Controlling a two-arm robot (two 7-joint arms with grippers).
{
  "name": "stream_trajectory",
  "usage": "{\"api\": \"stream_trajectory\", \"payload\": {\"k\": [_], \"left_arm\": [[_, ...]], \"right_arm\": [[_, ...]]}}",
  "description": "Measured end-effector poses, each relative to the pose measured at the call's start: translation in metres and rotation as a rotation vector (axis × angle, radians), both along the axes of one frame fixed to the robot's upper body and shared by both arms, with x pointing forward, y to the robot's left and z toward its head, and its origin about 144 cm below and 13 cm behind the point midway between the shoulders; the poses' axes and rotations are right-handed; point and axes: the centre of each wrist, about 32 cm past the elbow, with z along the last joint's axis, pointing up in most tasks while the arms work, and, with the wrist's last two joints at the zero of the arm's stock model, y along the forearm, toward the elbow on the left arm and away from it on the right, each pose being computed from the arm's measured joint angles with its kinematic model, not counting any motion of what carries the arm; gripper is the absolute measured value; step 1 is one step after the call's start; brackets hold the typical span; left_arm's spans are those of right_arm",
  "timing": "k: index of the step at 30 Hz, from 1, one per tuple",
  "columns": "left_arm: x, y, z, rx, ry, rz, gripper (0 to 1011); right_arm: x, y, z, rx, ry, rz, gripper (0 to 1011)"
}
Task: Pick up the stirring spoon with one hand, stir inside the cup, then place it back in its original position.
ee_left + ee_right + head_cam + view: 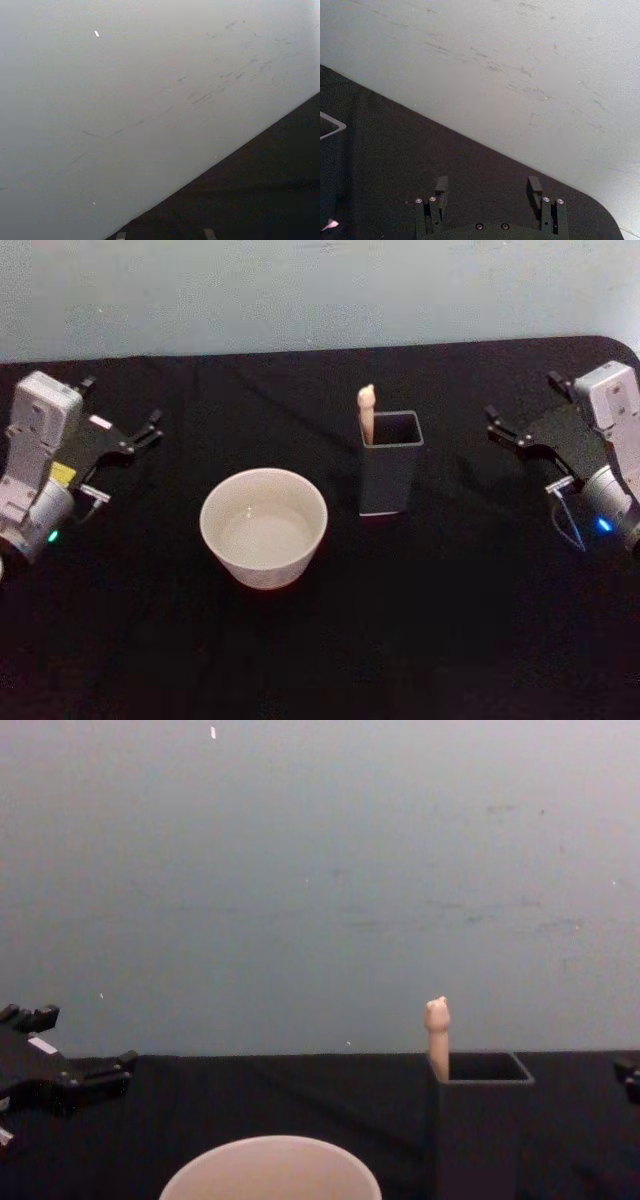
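Stirring spoon (366, 410), beige knobbed handle up, untouched mid black tabletop (450, 620).
It stands in the dark grey square box (388, 480) just right of the wide cream round cup (262, 573); the black left end effector (152, 428) and right end effector (494, 426) rest well apart from it at opposite edges, fingers spread, empty.

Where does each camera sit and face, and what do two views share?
Head view: high, looking down at cup, stirring spoon in grey box; left end effector and right end effector flank them.
Chest view: low, facing forward across the table; left end effector at left.
Left wrist view: wall, table.
Right wrist view: faces wall past its open fingers.
Head and chest share cup, grey box.
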Motion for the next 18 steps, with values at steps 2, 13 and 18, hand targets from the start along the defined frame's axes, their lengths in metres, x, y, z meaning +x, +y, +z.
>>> {"api": "stream_trajectory", "payload": {"k": [2,13,18], "left_arm": [[0.0,0.0,0.0,0.0,0.0,0.0,1001],[0.0,0.0,0.0,0.0,0.0,0.0,1001],[0.0,0.0,0.0,0.0,0.0,0.0,1001]], "right_arm": [[0.0,0.0,0.0,0.0,0.0,0.0,1000],[0.0,0.0,0.0,0.0,0.0,0.0,1000],[0.0,0.0,0.0,0.0,0.0,0.0,1000]]}}
